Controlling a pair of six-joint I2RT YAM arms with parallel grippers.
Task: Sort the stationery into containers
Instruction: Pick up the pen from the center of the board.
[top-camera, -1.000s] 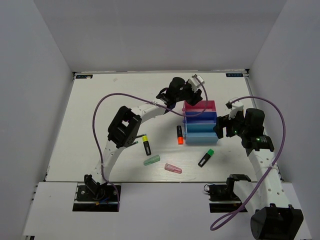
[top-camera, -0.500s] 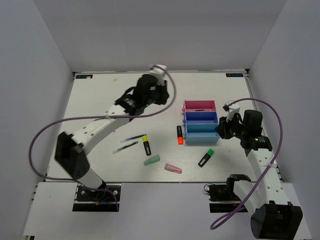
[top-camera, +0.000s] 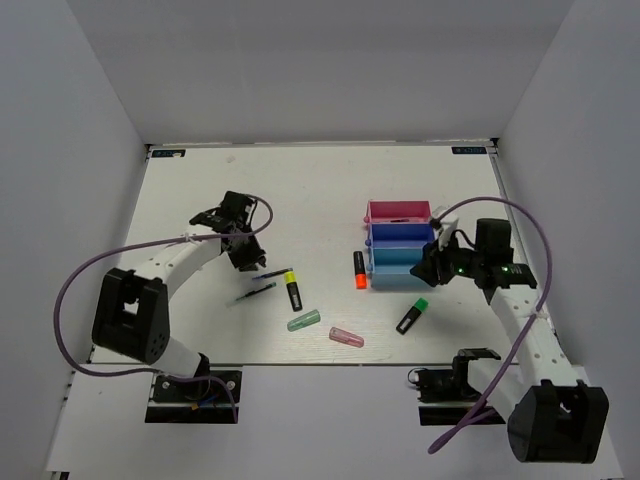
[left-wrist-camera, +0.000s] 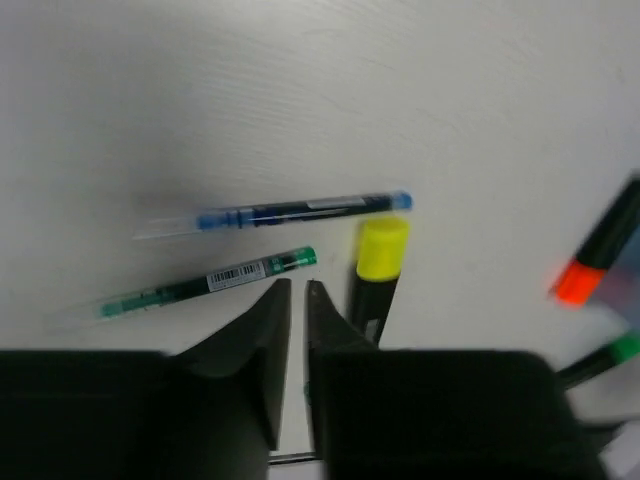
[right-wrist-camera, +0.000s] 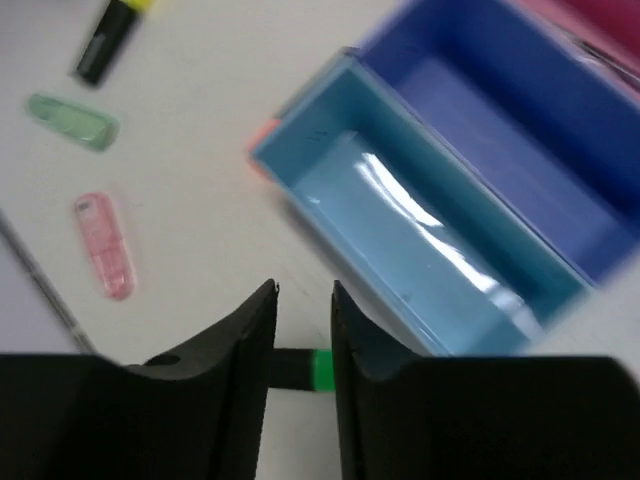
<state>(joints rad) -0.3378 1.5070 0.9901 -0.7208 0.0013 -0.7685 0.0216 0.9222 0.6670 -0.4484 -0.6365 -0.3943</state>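
From my right wrist view, the green-ended highlighter (right-wrist-camera: 303, 369) is mostly hidden behind the pincer fingers (right-wrist-camera: 245, 380). Magenta bin (right-wrist-camera: 600, 25) is cut off at top right. Left wrist view: orange highlighter (left-wrist-camera: 598, 258) blurred, clipped at right edge.

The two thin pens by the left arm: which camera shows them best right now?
Left wrist. The blue pen and green pen lie nearly parallel on the table, filling the frame just ahead of the left end effector, barcode label visible. The top external view shows only thin dark slivers. The right wrist view does not show them.
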